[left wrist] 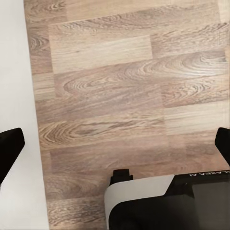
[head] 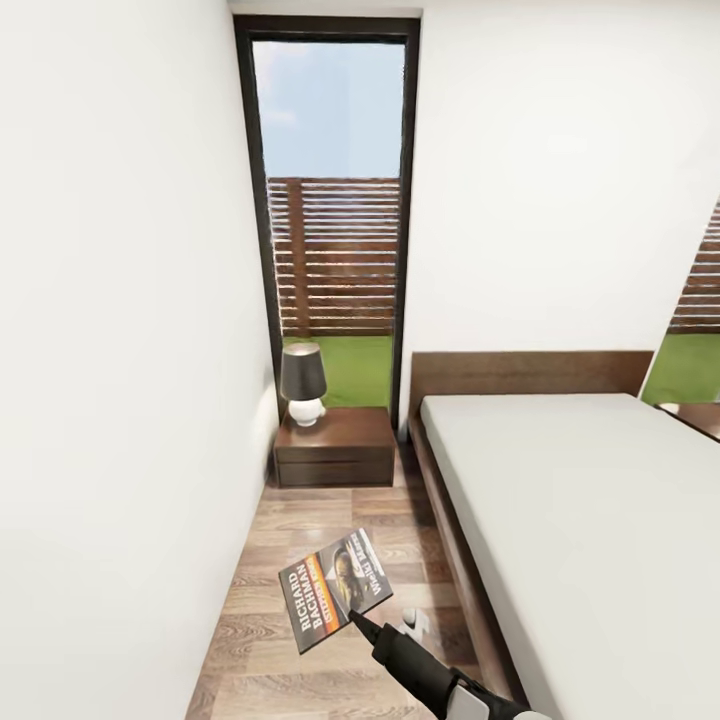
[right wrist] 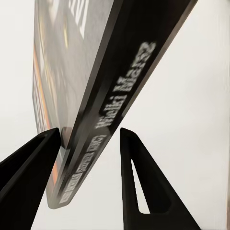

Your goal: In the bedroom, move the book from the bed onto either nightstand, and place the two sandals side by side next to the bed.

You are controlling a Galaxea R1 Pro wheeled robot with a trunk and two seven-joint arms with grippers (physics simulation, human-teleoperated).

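The book (head: 335,590), a dark paperback with an orange band and "RICHARD BACHMAN" lettering, hangs tilted above the wood floor between the left wall and the bed (head: 600,520). My right gripper (head: 358,618) is shut on its lower corner. In the right wrist view the book's spine (right wrist: 96,72) runs between the two black fingers (right wrist: 33,163). A dark brown nightstand (head: 335,445) stands ahead under the tall window, beside the headboard. My left gripper (left wrist: 117,139) is open over bare floor planks. The sandals are out of view.
A black-shaded lamp (head: 302,385) with a white base stands on the left part of the nightstand top. A white wall (head: 120,400) closes the narrow aisle on the left. The corner of another dark cabinet (head: 700,415) shows beyond the bed.
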